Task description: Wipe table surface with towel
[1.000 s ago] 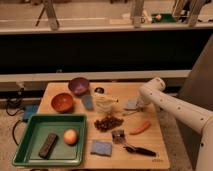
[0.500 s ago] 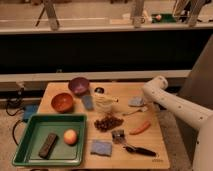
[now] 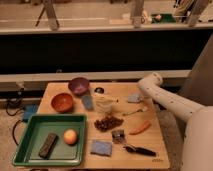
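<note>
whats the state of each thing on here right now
towel: crumpled, lying on the table, far right
gripper: just beside the towel, over the table's far right edge
purple bowl: upright, nothing visible inside
orange bowl: upright, nothing visible inside
tray: flat, holding a fruit and a dark bar
blue cloth: spread flat
carrot: lying flat

The claw is hidden behind the arm point(image 3: 172, 102), near the towel point(image 3: 134, 97).
</note>
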You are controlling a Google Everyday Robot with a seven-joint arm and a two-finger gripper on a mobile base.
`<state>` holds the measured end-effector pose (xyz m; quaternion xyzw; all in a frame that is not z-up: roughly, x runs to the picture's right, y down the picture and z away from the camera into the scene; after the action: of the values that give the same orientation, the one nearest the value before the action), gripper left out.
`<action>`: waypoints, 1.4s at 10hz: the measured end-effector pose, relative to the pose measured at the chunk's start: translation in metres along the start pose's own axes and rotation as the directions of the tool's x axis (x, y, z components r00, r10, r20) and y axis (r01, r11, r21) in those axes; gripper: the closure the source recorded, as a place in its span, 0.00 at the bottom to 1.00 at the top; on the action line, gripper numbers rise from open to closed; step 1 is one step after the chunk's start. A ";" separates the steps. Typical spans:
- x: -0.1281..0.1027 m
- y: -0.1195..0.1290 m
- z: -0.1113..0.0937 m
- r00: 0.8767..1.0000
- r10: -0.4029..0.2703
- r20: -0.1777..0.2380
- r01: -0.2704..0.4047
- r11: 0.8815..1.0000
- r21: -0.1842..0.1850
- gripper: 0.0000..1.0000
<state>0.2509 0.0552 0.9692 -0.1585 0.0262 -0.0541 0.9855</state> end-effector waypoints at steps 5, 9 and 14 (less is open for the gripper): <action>-0.063 -0.011 0.000 0.995 -0.068 0.068 0.069 0.998 -0.009 1.00; -0.063 0.017 -0.010 0.987 -0.124 0.101 0.126 0.992 -0.016 1.00; -0.022 0.044 -0.023 0.989 -0.132 0.070 0.133 0.991 -0.015 1.00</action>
<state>0.2322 0.0924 0.9347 -0.1715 -0.0178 -0.1137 0.9784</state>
